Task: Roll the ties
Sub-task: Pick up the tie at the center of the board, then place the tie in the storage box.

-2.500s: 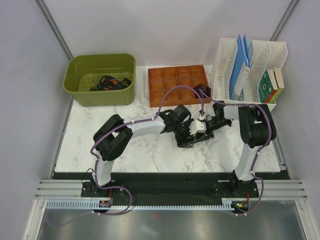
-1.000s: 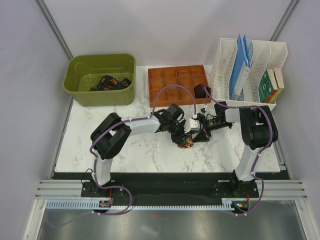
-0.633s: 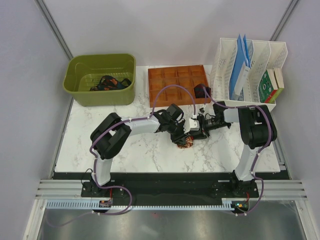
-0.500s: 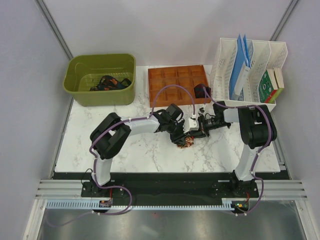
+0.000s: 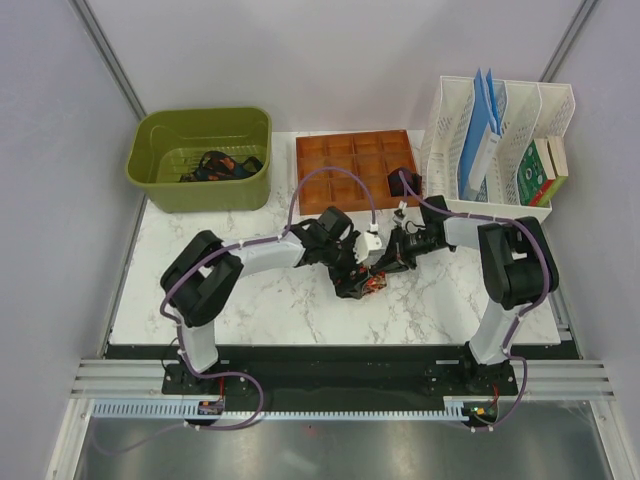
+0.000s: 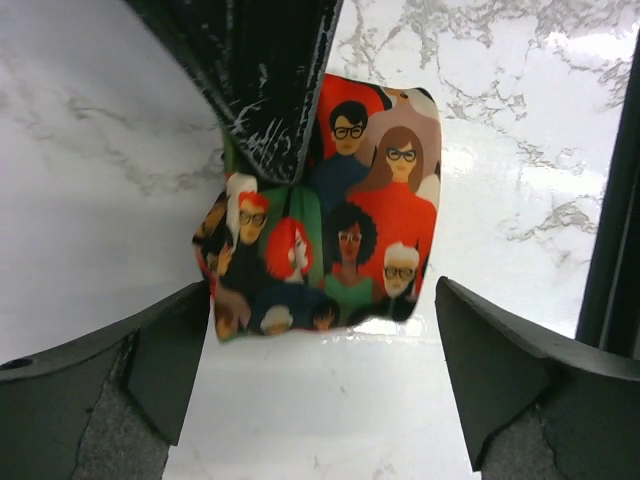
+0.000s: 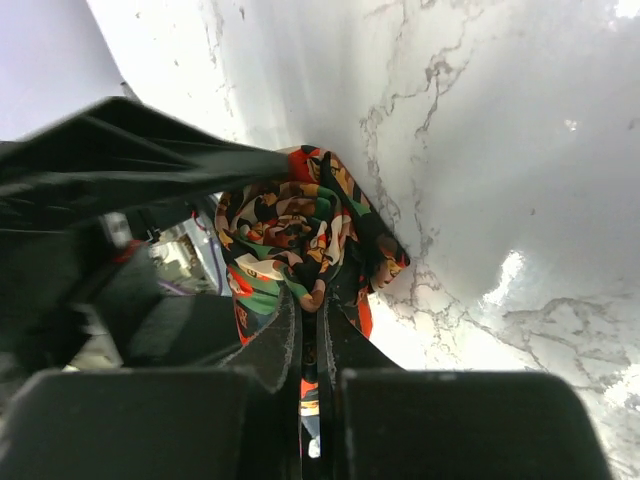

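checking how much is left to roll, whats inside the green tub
A tangled heap of dark ties with orange patches lies in the green tub. How many cannot be told, and the near wall hides part of the floor.

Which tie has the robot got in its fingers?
The colourful rolled tie, pinched by the right gripper. The ties in the green bin lie untouched.

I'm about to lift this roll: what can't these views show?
- Top view: rolled tie is tiny, largely under the left gripper and right gripper.
- Left wrist: the right gripper's finger covers the roll's upper left.
- Right wrist: its own fingers hide the roll's lower part.
- Top view: ties in the green bin are too small to count.
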Motion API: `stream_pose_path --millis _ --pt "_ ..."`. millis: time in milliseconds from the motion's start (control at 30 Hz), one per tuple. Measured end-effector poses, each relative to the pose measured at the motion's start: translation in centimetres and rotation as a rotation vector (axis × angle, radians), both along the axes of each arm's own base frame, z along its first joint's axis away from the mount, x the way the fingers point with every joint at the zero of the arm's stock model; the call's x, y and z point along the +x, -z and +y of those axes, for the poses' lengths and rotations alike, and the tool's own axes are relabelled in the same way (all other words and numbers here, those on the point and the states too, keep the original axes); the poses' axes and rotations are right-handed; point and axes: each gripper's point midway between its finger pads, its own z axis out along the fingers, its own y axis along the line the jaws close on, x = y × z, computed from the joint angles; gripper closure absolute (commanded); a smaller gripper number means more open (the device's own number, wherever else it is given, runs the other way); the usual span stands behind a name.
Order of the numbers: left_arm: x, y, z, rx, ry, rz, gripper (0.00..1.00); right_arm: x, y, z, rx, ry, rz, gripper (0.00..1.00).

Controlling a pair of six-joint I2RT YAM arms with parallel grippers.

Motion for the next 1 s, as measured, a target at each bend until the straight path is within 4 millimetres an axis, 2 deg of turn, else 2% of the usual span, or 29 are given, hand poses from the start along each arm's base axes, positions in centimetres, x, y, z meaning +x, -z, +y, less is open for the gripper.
stream_pose_path --millis 100,200,300,433,533,667,800,900,1000 --pt "0.6 -2.2 0.8 -0.031 -0.047 -0.01 0.0 0.3 -0.2 -0.1 -0.024 0.012 -0.008 1.0" --pt "1.6 -5.4 1.5 -0.087 -0.098 -0.034 0.0 1.2 -0.5 -0.2 -0.05 0.031 -0.022 1.0" --pt "2.5 -8.2 2.6 -0.131 -0.145 -0.059 0.0 2.8 -1.3 -0.4 -0.083 0.06 -0.067 1.0" --pt "3.0 -10.2 4.6 -0.148 -0.202 -0.069 0.0 5.3 -3.1 -0.6 -0.123 0.106 -0.149 1.0" --pt "3.0 -10.7 5.7 -0.146 -0.23 -0.065 0.0 7.6 -4.9 -0.7 -0.145 0.142 -0.219 1.0" --pt "2.4 -10.4 6.5 -0.127 -0.246 -0.041 0.0 11.4 -7.8 -1.3 -0.201 0.196 -0.338 1.0" --pt "2.2 -10.0 6.8 -0.114 -0.261 -0.021 0.0 17.0 -12.2 -2.3 -0.285 0.258 -0.524 1.0" --pt "2.1 -9.7 7.2 -0.107 -0.272 -0.01 0.0 20.7 -14.7 -2.9 -0.354 0.299 -0.647 1.0" --pt "1.8 -9.6 7.7 -0.098 -0.28 -0.006 0.0 23.4 -15.6 -3.2 -0.422 0.318 -0.719 1.0"
